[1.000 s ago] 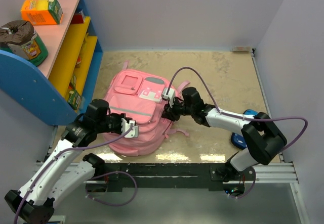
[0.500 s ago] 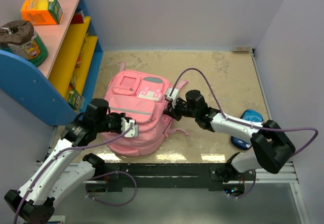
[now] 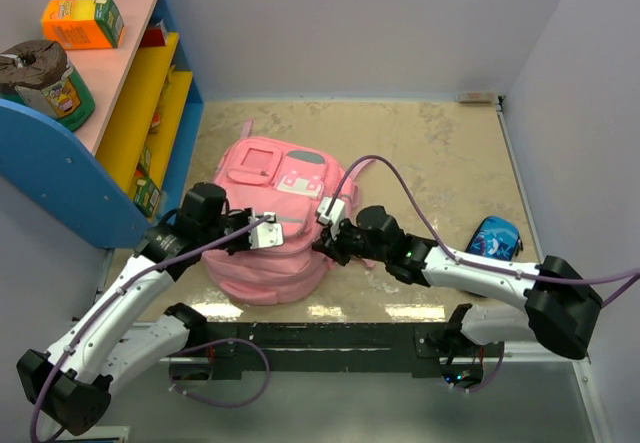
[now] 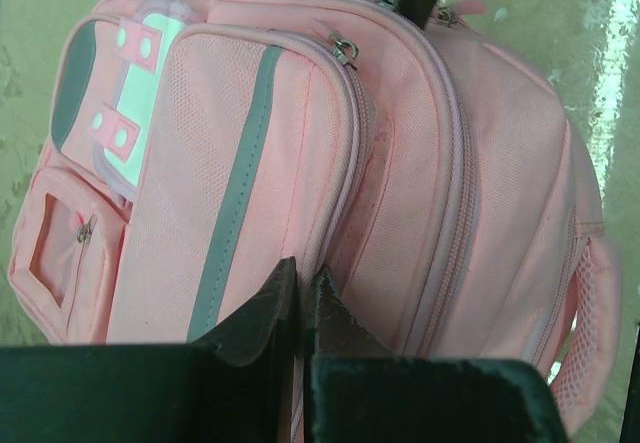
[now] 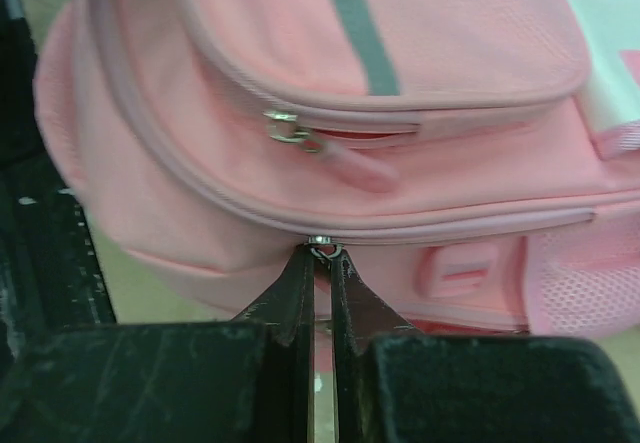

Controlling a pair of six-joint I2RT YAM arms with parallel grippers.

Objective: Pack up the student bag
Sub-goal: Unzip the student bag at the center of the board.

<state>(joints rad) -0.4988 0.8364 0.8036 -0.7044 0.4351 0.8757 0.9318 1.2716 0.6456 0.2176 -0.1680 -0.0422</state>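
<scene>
The pink student bag [image 3: 262, 185] lies flat on the table, its front pockets facing up. My left gripper [image 3: 262, 233] is at its near left part, shut with a fold of the bag's fabric pinched between the fingers; the left wrist view shows the bag [image 4: 420, 153] and the shut gripper [image 4: 302, 281] beside the front pocket seam. My right gripper [image 3: 325, 246] is at the bag's near right edge. In the right wrist view it [image 5: 321, 259] is shut on the metal zip pull [image 5: 322, 246] of the main zip, below the front pocket [image 5: 400, 53].
A blue and yellow shelf unit [image 3: 90, 163] stands at the left, with an orange box [image 3: 82, 21] and a can [image 3: 45, 81] on top. A small blue pouch [image 3: 494, 238] lies at the right by the right arm. A black rail [image 3: 330, 338] runs along the near edge.
My right gripper has moved nearer along the bag's right edge with the zip pull. The left gripper held its place and the bag turned slightly. The blue pouch shows more.
</scene>
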